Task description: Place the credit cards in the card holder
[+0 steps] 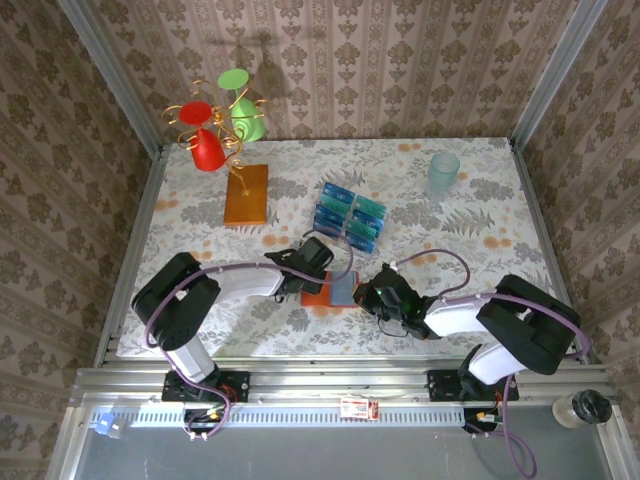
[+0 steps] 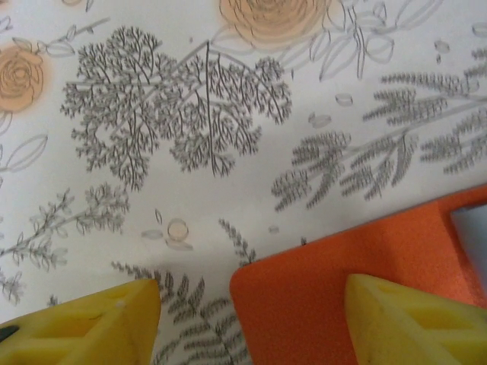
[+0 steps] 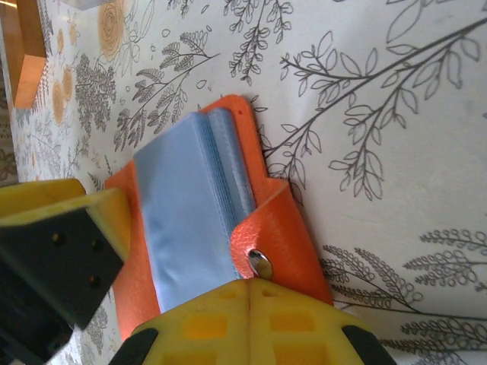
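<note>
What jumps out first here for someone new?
Open orange wallet at table centre, left gripper open over its corner, right gripper shut at its snap flap. Just behind it, a neat block of blue and teal cards; far left, red and green cups on a stand.

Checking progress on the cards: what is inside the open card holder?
Pale blue plastic sleeves lie stacked inside the card holder. No printed card face shows among them; anything slipped between the sleeves is covered.
</note>
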Tool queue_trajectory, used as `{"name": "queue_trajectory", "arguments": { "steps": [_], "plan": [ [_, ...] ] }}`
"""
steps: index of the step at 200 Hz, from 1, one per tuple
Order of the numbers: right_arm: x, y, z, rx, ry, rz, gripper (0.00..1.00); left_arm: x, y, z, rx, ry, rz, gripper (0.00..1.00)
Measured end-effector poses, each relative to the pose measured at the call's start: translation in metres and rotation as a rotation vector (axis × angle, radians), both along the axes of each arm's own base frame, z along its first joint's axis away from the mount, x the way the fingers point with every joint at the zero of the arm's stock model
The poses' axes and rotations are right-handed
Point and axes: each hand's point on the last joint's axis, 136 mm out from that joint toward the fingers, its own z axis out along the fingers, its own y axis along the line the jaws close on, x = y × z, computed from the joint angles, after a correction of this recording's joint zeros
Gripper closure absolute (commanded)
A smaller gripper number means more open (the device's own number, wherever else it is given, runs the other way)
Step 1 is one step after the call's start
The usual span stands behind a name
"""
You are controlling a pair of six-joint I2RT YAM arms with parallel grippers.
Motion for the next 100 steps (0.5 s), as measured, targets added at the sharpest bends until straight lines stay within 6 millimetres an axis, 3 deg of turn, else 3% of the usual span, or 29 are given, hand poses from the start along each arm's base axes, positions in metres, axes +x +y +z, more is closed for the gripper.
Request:
{"name": "queue_trajectory", "arguments": {
  "steps": [41, 100],
  "plan": [
    [0.003, 0.003, 0.006, -0.052, 0.000, 0.033, 0.96, 0.011, 0.005, 0.001, -0.020, 0.008, 0.013, 0.35],
    [0.025, 0.031, 0.046, -0.039, -0.082, 0.162, 0.97, 0.008, 0.027, 0.011, -0.039, 0.017, 0.044, 0.35]
  ]
}}
